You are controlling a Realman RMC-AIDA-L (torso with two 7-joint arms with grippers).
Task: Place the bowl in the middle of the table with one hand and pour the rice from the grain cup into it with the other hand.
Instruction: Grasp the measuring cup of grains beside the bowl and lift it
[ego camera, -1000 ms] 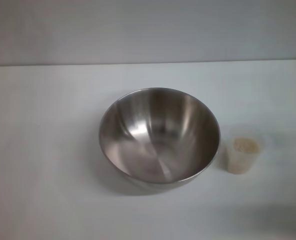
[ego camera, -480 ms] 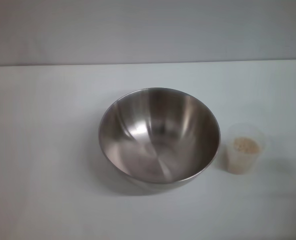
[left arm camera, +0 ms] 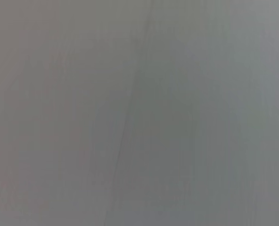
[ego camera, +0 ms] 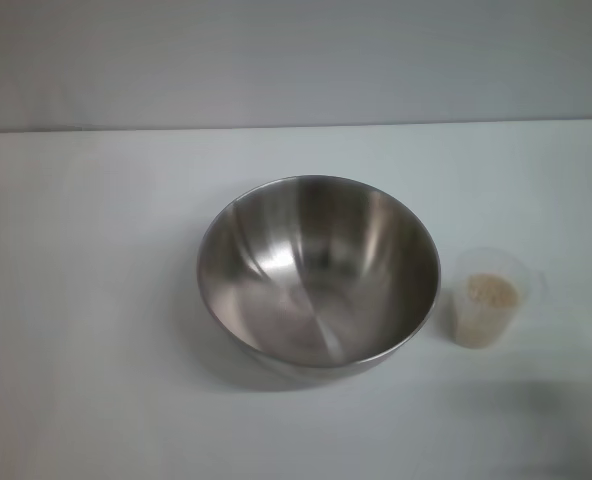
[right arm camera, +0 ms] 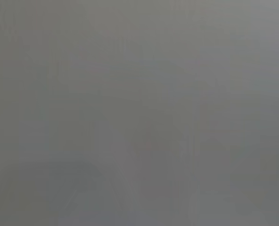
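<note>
Stainless steel, brushed and shiny inside, makes up the large round bowl point(ego camera: 318, 270) that sits upright near the middle of the frame in the head view, slightly below centre, on the plain white flat counter point(ego camera: 86, 300). Its deep curved walls catch pale streaks of light, and its inside shows only bare metal. Just to the right of it, toward the lower right of the frame, stands the small clear plastic grain cup point(ego camera: 488, 297), upright and tapered, far smaller than the bowl. The cup is just beside the bowl's right rim, with a thin strip of white counter showing between them, so the two are apart. Inside the cup lies a loose pile of cream-coloured rice point(ego camera: 491, 290), seen from above through the open mouth. A grey wall runs across the top of the frame, meeting the far edge of the counter in a straight line.

Neither pincer shows in the head view, so how the bowl and the cup lie relative to either one cannot be told, and neither object is being held by anything visible. Both wrist views show only a flat grey field with faint vertical shading, with no fingers in them; whether the left or the right pincer is released or clenched cannot be told.
</note>
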